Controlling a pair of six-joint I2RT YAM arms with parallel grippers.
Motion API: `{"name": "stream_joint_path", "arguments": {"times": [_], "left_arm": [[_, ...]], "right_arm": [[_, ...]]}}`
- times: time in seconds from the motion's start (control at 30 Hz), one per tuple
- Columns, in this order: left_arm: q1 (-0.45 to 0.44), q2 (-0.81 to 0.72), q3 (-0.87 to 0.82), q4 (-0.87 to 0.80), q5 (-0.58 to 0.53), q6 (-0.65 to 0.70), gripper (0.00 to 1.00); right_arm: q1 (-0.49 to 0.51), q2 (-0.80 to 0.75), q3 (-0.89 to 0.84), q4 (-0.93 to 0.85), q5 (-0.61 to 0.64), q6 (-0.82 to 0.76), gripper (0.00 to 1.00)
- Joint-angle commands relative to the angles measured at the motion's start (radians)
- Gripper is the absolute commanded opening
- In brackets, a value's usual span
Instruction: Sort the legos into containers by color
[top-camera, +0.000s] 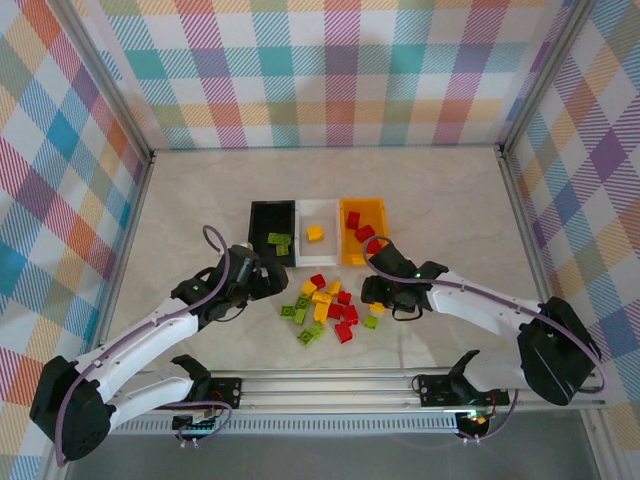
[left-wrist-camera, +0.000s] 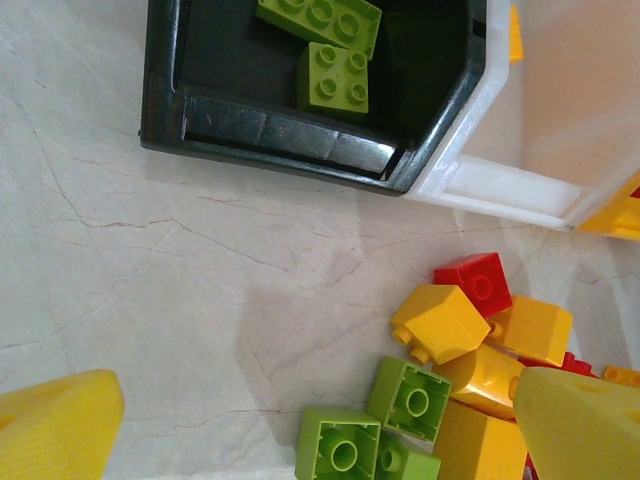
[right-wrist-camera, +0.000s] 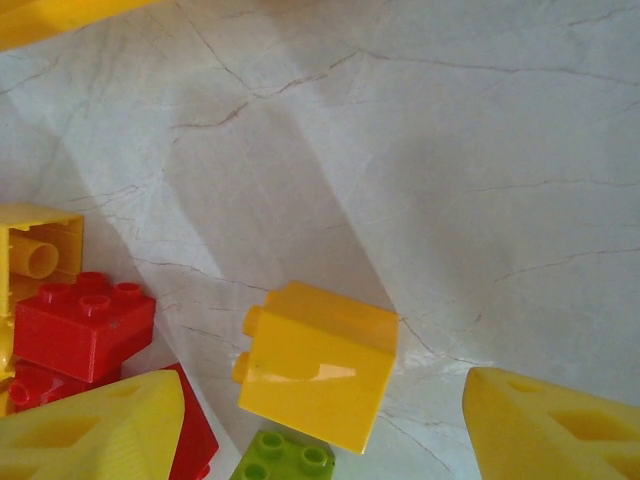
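Our right gripper (right-wrist-camera: 315, 385) stands spread and holds nothing. It has one finger on either side of a yellow brick (right-wrist-camera: 315, 365), with bare table showing in both gaps. We judge it is placed this way to close on that brick, which sits just clear of the red bricks (right-wrist-camera: 85, 325) and can be taken alone. The brick lies tipped on its side, with its studs pointing toward the red ones and the finger on that side. It is nearly cubic, so we see no clear long axis.

Our left gripper (left-wrist-camera: 318, 385) is also spread wide and empty. It hangs over the edge of the pile (top-camera: 325, 300), above the green bricks (left-wrist-camera: 410, 400) that are likely its next pick. Beyond it stand the black bin (left-wrist-camera: 270, 140) holding two lime bricks (left-wrist-camera: 335, 85), the white bin (left-wrist-camera: 500, 185) touching it, and then the orange bin (top-camera: 375, 208).
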Motion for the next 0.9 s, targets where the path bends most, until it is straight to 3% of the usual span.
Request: {"name": "stream_joint_path", "arguments": {"times": [0.0,0.2,0.57,0.77,0.87], "left_arm": [[-0.010,0.002,-0.014,0.008,-0.002,0.019,1.00],[-0.010,0.001,-0.016,-0.005,0.003,0.027,1.00],[-0.010,-0.011,-0.016,-0.018,-0.005,0.032,1.00],[-0.010,-0.015,0.001,-0.035,-0.010,0.037,1.00],[-0.010,-0.020,0.009,-0.039,-0.011,0.039,1.00]], "right_arm": [[0.005,0.058,-0.015,0.043,-0.048,0.086,0.75],[0.004,0.147,0.011,0.034,-0.034,0.112,0.71],[0.002,0.150,0.011,0.017,-0.003,0.076,0.46],[0.004,0.042,0.076,0.002,0.017,-0.059,0.37],[0.003,0.026,0.171,0.017,-0.042,-0.177,0.36]]}}
